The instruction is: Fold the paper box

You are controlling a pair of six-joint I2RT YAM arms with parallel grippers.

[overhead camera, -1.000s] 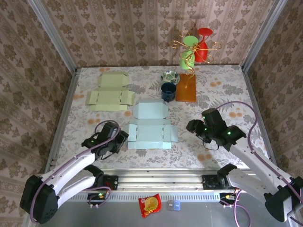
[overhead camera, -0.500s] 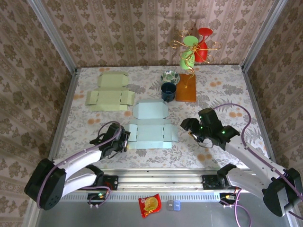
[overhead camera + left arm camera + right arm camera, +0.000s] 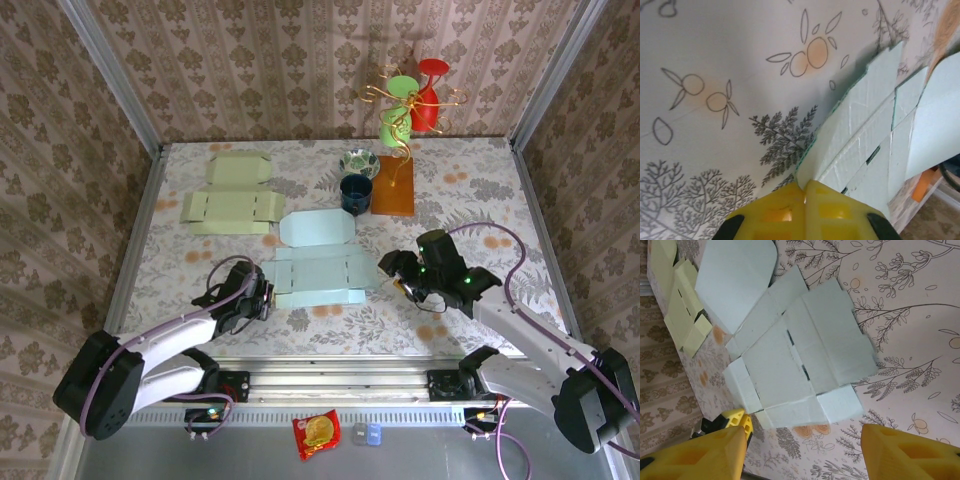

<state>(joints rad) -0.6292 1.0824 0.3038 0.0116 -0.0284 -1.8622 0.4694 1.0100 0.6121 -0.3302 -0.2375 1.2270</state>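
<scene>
The paper box lies flat and unfolded on the table, right between my two tools. Its near left corner sits at the tip of my left tool, and its right edge is just ahead of my right tool.

Left tool is pinched tight, pads together on the very corner of that end flap. From the wrist, the thin card runs out ahead and to the right of them. Right tool hangs with its jaws wide, holding nothing, the whole blank spread below and ahead of it.

This is thin card, I reckon: light, springy along the scored creases, fairly stiff across a panel, but quick to crumple or tear if I haul on a corner alone. It should slide easily on the table too. Best hold, to my mind, is a flap edge close to a crease, while the other tool pins a panel down.

A second, green blank lies well beyond my left tool, out of the way.
</scene>
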